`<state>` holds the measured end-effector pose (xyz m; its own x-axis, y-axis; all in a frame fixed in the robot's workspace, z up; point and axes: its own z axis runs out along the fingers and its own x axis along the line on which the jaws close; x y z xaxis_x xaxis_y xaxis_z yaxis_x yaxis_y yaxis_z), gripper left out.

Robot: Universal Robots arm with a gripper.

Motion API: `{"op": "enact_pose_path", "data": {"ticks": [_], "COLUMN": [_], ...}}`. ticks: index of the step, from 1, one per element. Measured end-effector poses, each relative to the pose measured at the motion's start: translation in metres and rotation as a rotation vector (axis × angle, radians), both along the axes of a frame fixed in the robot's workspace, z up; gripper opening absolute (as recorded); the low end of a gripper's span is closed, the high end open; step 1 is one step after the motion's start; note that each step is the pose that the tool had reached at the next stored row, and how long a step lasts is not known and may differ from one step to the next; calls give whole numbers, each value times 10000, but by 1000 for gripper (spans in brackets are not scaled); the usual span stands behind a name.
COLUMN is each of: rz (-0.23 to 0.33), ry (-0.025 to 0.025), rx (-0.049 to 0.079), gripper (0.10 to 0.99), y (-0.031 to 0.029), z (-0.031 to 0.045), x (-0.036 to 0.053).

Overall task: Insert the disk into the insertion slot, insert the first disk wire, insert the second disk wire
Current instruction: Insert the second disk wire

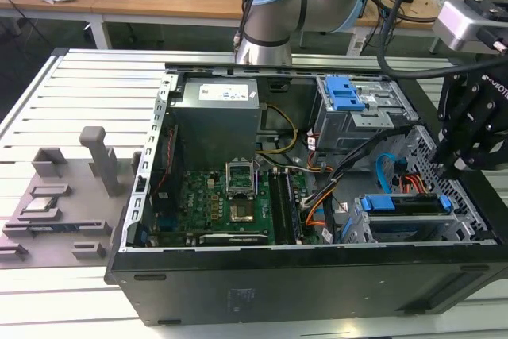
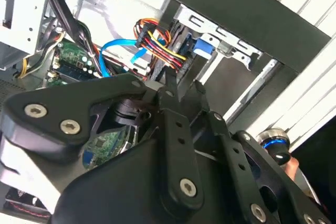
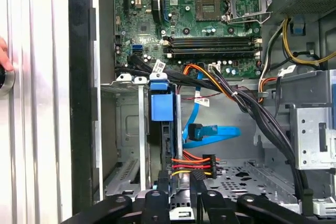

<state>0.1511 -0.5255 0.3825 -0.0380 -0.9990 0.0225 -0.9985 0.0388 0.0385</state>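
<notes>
Exterior view: an open computer case point(image 1: 302, 275) lies on a slatted metal table point(image 1: 79, 85), and the robot arm point(image 1: 278, 5) reaches in over its far wall. In the corner of the case on the exterior view's right, the insertion slot point(image 1: 397, 234) already holds the disk point(image 1: 411, 206), seated on edge between the cage walls. The disk's long axis runs level along the bay. Its blue handle tab point(image 1: 377, 202) faces the motherboard point(image 1: 182, 196), and its connector end points the other way, toward the case wall. The end effector point(image 1: 451, 166) hangs low over that connector end. The first wrist view places it right at a red, yellow and black wire bundle point(image 3: 191, 165) beside the disk, though whether it grips anything cannot be told. A blue data cable point(image 3: 210, 134) lies loose nearby, apart from the disk. Crowding looks like the main hazard. A plug entering skewed could jam or bend at the port, and the black linkage could snag the loose blue cable or drag the disk back out of its bay.
</notes>
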Motion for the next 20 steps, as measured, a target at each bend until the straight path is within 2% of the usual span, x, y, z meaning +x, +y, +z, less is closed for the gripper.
{"op": "enact_pose_path", "data": {"ticks": [1, 4, 10, 20], "rz": [0, 0, 0, 40], "ry": [1, 1, 1, 1], "rx": [1, 2, 4, -56], "gripper": [302, 302, 302, 302], "y": [39, 95, 135, 136], "z": [-7, -41, -106, -132], "x": [-27, -237, -414, -431]}}
